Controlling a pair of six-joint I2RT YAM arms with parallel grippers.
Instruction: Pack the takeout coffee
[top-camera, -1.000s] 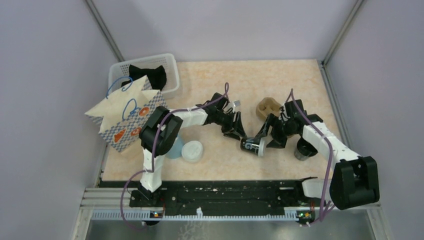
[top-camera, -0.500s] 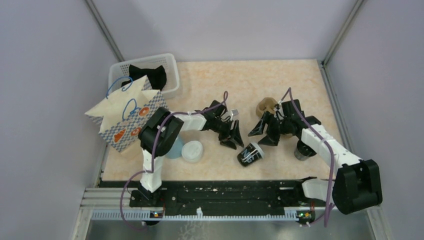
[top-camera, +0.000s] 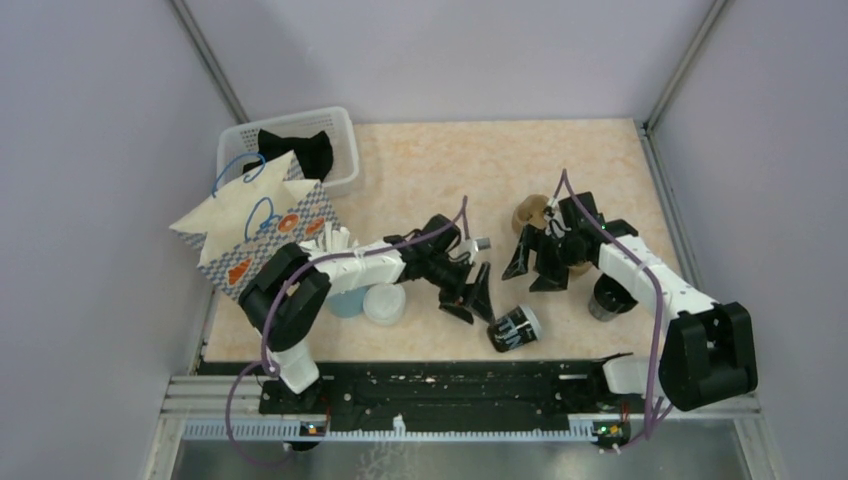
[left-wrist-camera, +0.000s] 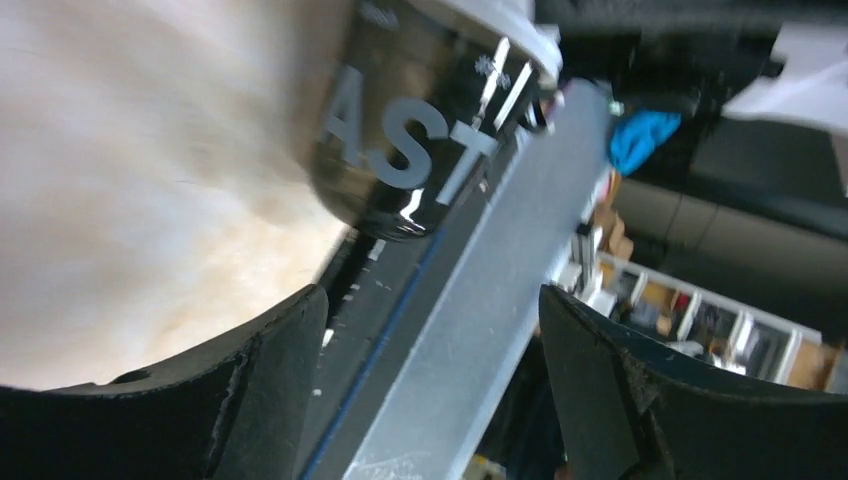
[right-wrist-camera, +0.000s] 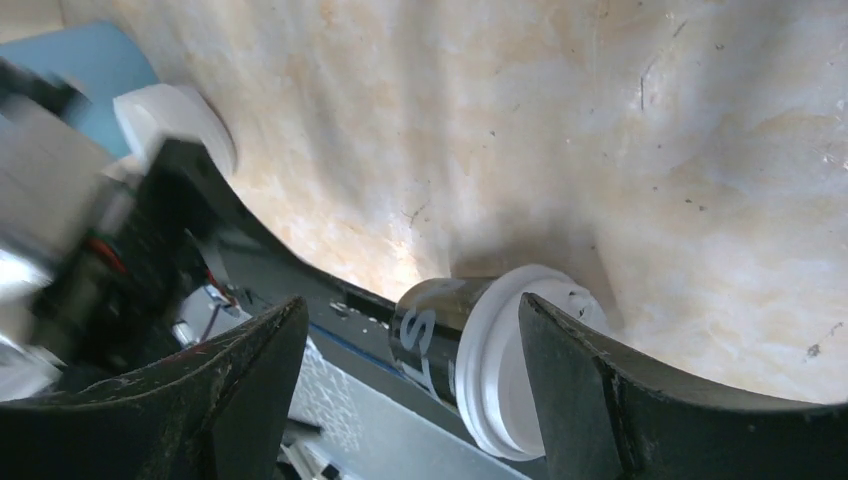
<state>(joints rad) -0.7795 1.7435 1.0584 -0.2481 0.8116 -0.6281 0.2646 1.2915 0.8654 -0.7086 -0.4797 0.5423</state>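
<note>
Beige marbled table (top-camera: 460, 165) boxed in by plain lilac walls (top-camera: 90, 150). Far left at the back there's a white basket (top-camera: 340, 125) with something black (top-camera: 300, 148) stuffed in it, and just in front of that a paper bag (top-camera: 255, 240) with blue handles and orange prints, leaning over a bit. Next along, a blue cup (top-camera: 345, 302) is mostly hidden under the left arm, with a white disc (top-camera: 385, 303) touching its right side. The left gripper (top-camera: 470, 298) is down low over the table with its jaws spread wide and nothing between them. Its wrist cam (left-wrist-camera: 430, 400) looks straight past the two fingers at the side of the coffee (left-wrist-camera: 420, 130). The coffee (top-camera: 514, 328) is lying on its side near the front rail, lid (right-wrist-camera: 520, 370) on and pointing up toward the right arm, with silver lettering on the dark wall. It's loose on the table, just right of the left gripper and in front of the right one, with neither touching it. The right gripper (top-camera: 535, 268) is gaping open too and empty, and from its own cam (right-wrist-camera: 410, 400) you see the cup (right-wrist-camera: 440, 340) framed between the fingers. Behind it sits a brown thing (top-camera: 530, 212) I can't make out, and further right a black cup (top-camera: 606, 300) stands tucked against the right arm.
</note>
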